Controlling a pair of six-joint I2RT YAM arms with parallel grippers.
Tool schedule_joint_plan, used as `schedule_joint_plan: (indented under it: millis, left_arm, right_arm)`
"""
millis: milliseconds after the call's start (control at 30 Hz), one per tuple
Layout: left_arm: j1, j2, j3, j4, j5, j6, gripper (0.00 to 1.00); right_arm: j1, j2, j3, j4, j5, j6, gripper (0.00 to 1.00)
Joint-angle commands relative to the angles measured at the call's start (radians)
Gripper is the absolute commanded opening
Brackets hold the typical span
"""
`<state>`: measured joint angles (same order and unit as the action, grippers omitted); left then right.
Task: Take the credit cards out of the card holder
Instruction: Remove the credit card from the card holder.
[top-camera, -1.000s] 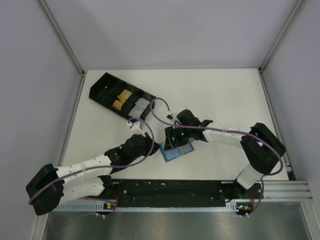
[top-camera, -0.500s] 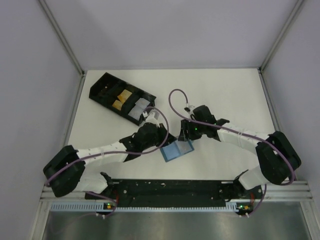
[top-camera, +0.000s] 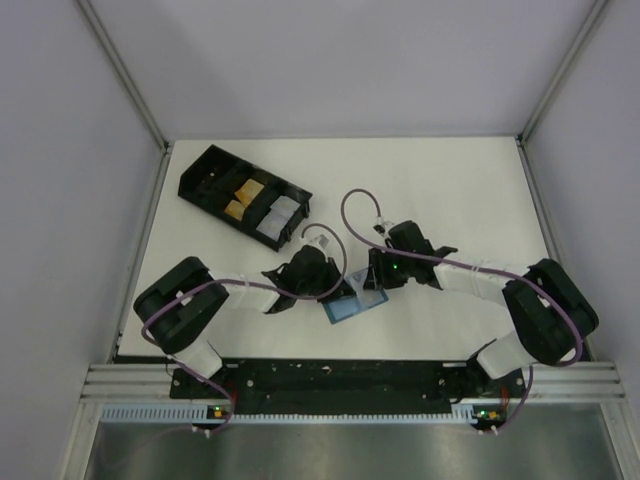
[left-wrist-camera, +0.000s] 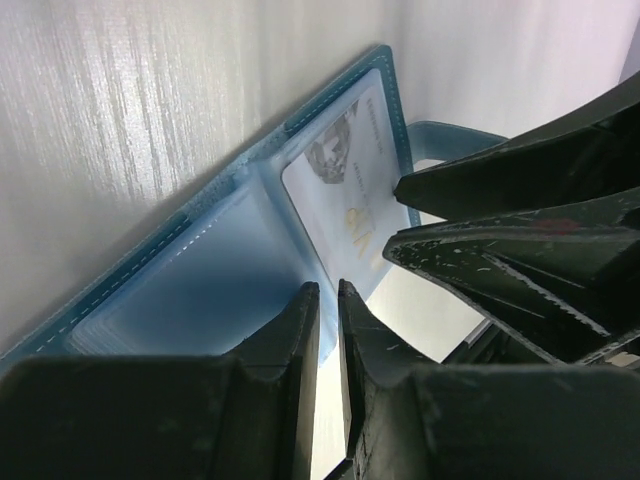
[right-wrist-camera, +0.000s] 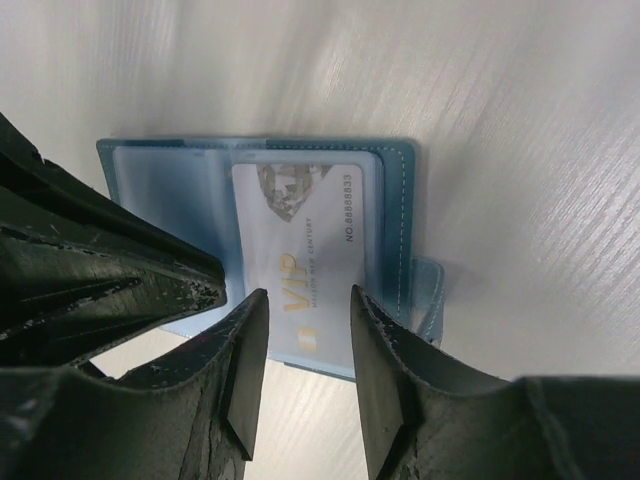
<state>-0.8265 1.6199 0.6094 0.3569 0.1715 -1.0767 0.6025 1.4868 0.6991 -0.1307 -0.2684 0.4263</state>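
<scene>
Left gripper (left-wrist-camera: 327, 300): fingers nearly together with only a thin slit between them, tips down at the holder's empty left panel; whether they pinch anything I cannot tell from this angle.
Right gripper (right-wrist-camera: 300, 310): jaws apart, tips over the lower end of the card, one on each side of the gold lettering, nothing clamped.
Arms: both reach in toward the middle, and the two grippers meet tip to tip over the holder.
Holder (right-wrist-camera: 405, 230): blue, lies open and flat on the table (top-camera: 450, 190), near the front and about midway across, between the two grippers.
Tab (right-wrist-camera: 430, 295): sticks out from the holder's right edge.
Card (right-wrist-camera: 300, 230): pale, marked VIP, seated in the holder's right pocket behind the clear sleeve.
Tray (top-camera: 205, 170): black, compartmented, at the back left, apart from the holder, with yellowish and pale items inside.
</scene>
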Motion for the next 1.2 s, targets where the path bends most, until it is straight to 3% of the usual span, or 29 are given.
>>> schedule_joint_plan:
  millis: [0, 233, 433, 600, 767, 1167]
  left_arm:
    - [0.004, 0.029, 0.029, 0.079, 0.029, -0.006, 0.19]
    - [0.018, 0.07, 0.02, 0.077, 0.029, -0.022, 0.34]
    - [0.024, 0.078, 0.003, 0.094, 0.019, -0.046, 0.36]
    - [0.029, 0.075, -0.014, 0.103, 0.003, -0.058, 0.31]
    - [0.035, 0.083, -0.025, 0.113, 0.002, -0.071, 0.08]
    - [0.038, 0.067, -0.037, 0.131, 0.006, -0.074, 0.12]
  right_arm:
    - [-0.012, 0.016, -0.019, 0.042, 0.021, 0.023, 0.37]
    - [-0.012, 0.007, -0.047, 0.051, 0.001, 0.046, 0.34]
    - [-0.012, -0.008, -0.049, 0.052, -0.028, 0.062, 0.33]
    - [-0.012, -0.056, -0.021, 0.017, 0.012, 0.052, 0.33]
    - [-0.015, -0.054, 0.029, -0.014, 0.043, 0.023, 0.31]
    - [-0.024, 0.003, 0.069, -0.012, 0.055, -0.008, 0.29]
